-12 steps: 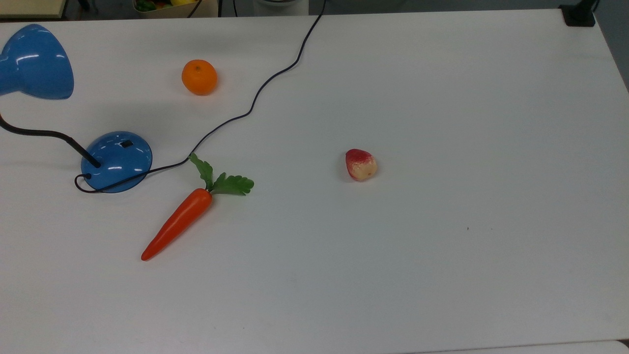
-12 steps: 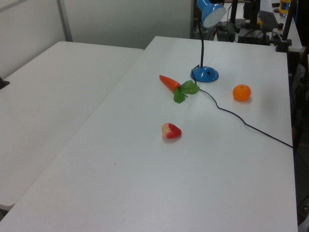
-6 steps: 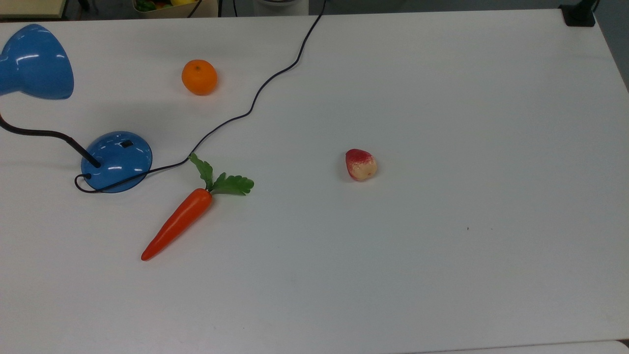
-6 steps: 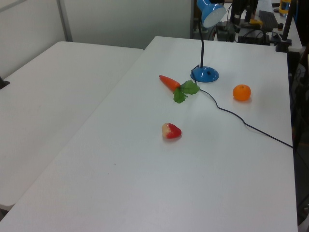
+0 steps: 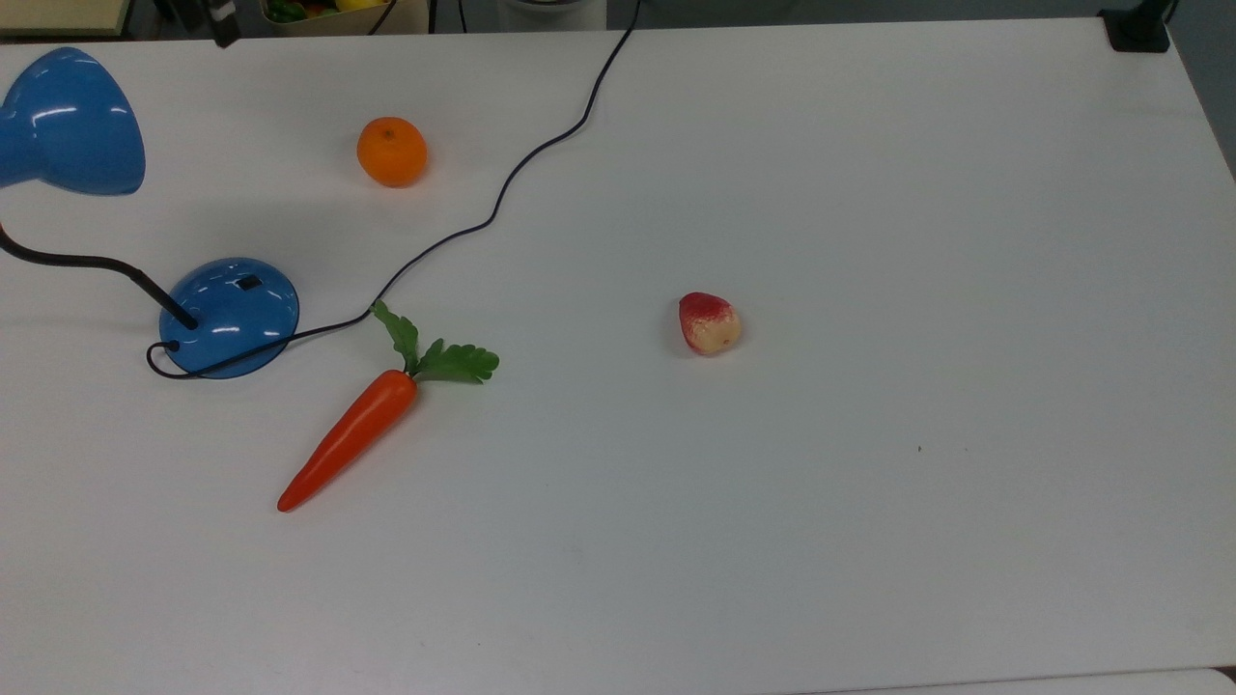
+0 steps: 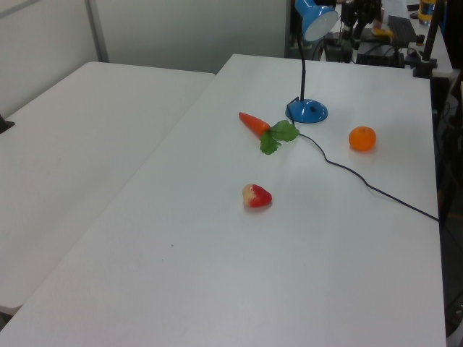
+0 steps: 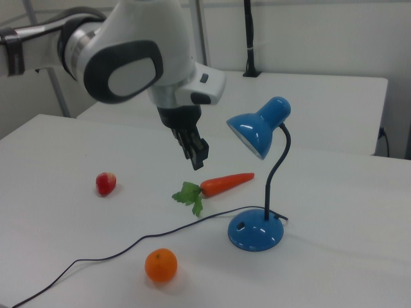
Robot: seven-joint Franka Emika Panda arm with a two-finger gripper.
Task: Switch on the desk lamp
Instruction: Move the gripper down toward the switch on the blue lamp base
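White table [image 5: 869,241]: one desk lamp [image 7: 255,232], one carrot [image 5: 352,434]; end effector [image 7: 196,154] narrow.

One desk lamp [image 5: 229,316] is standing on the desk [image 5: 869,241], with one black cord [image 5: 502,193] trailing from it. One carrot [image 5: 352,434] is lying there, one orange [image 5: 391,152] is sitting there, and one red-and-cream strawberry-like fruit [image 5: 709,323] is resting there. That is making three pieces of food. One robot arm [image 7: 122,58] is hanging above.
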